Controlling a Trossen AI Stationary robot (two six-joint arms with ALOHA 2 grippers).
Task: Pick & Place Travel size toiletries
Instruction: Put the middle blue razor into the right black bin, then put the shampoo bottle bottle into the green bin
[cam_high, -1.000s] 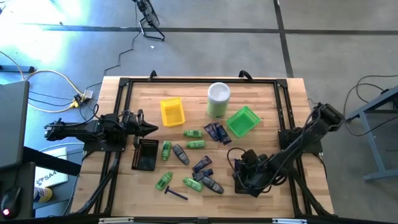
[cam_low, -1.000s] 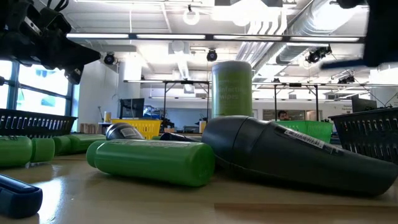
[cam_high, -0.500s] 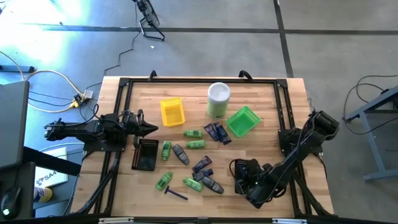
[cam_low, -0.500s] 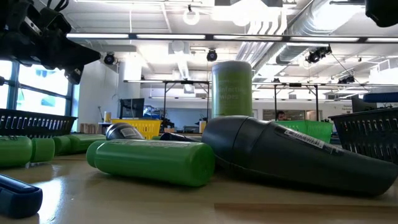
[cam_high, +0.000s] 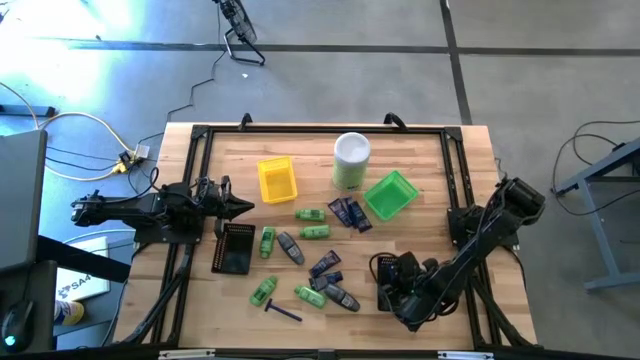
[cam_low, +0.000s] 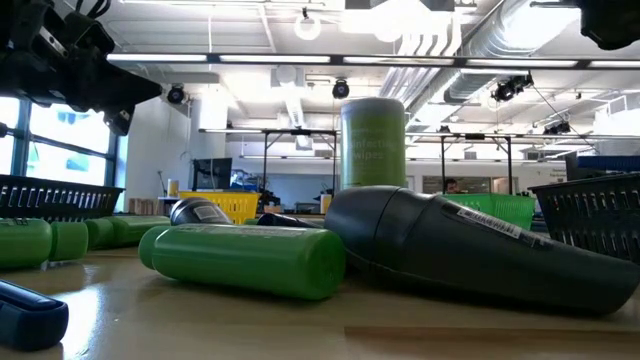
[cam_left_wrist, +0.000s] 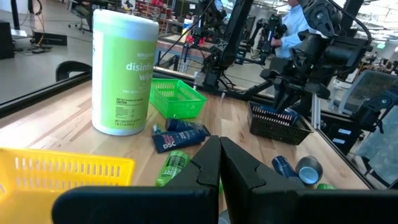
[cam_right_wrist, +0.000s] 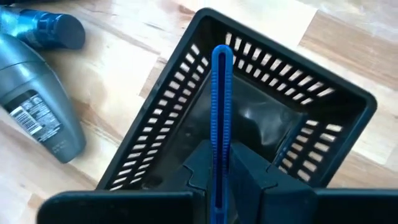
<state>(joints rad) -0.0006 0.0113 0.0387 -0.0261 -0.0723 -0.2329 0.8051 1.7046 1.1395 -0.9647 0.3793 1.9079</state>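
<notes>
The toiletries lie loose mid-table: green bottles (cam_high: 312, 232), grey oval pieces (cam_high: 290, 247), navy packets (cam_high: 349, 213) and a purple razor (cam_high: 283, 312). My right gripper (cam_high: 394, 284) hovers by the near right part of the table, over a black mesh tray (cam_high: 390, 266), shut on a thin blue razor (cam_right_wrist: 222, 112). That razor lies about level over the tray (cam_right_wrist: 292, 118). A grey piece (cam_right_wrist: 43, 118) lies beside the tray. My left gripper (cam_high: 245, 208) waits shut at the table's left, above the wood. My right gripper pinches the blue razor between its two fingers by the handle. The razor lies across the fingers and sticks out sideways, about level over the tray's inside. Whether its front end (cam_right_wrist: 222, 53) touches the tray I cannot tell.
A tall pale-green canister (cam_high: 351, 160) stands at the far middle, with a yellow tray (cam_high: 277, 180) to its left and a green tray (cam_high: 390, 195) to its right. A second black tray (cam_high: 233, 248) sits near the left gripper. Black frame rails run along the table's sides.
My right gripper, still shut on the razor, has shifted a little toward the near edge over the black tray, and its forearm has swung with it. The gripper has also come down a little.
</notes>
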